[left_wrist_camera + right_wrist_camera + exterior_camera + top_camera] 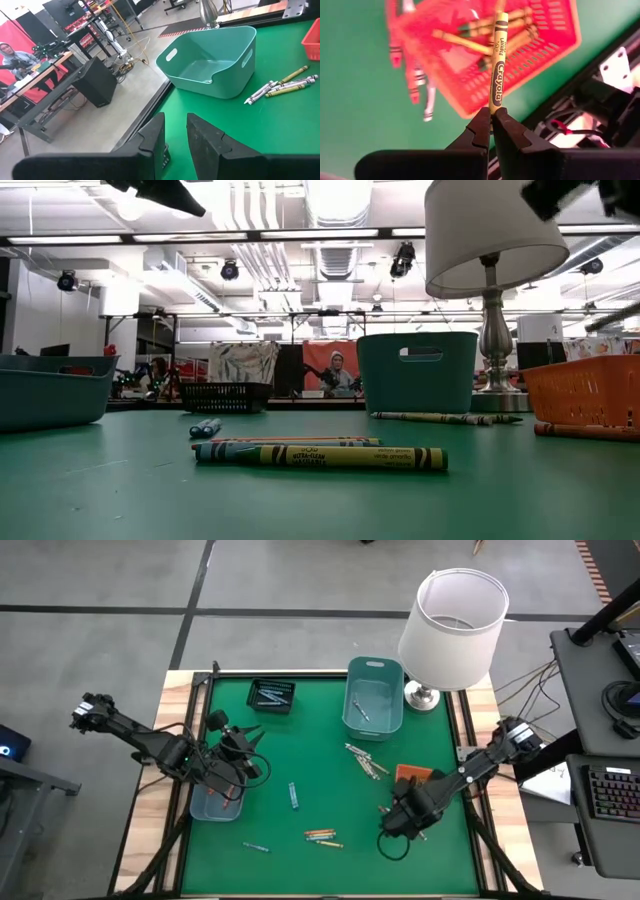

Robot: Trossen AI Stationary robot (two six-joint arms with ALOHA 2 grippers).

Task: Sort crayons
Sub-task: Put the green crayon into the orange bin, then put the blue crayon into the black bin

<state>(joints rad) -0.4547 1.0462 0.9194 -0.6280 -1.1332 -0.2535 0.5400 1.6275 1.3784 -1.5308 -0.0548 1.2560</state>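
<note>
A: Right, R gripper (491,117) first — state?
B: Fingers pressed together on a yellow crayon (496,62), pinched at one end; crayon sticks out ahead of the gripper, above the orange basket (540,55). Basket already has several yellowish crayons in it. High view: R gripper (400,820) sits over the surface (300,750) by its R side, just beside the orange basket (411,774).

A: L gripper?
B: Fingers (205,137) slightly apart, nothing between them. High view puts the L gripper (232,772) by the L edge, over the blue-grey tray (200,806).

A: Loose crayons?
B: Grey-white cluster (366,761) near centre, betw. teal bin (373,700) and orange basket. One blue crayon (294,795) mid-surface, another small blue one (255,846) toward the near edge. Orange/yellow group (322,836) near that edge, centre. Low view: the front crayon of that group (340,457) lies flat, nearest the camera.

A: Other items?
B: Black basket (271,696) at the far L of the surface; lamp (452,625) w/ white shade at the far R corner.
</note>
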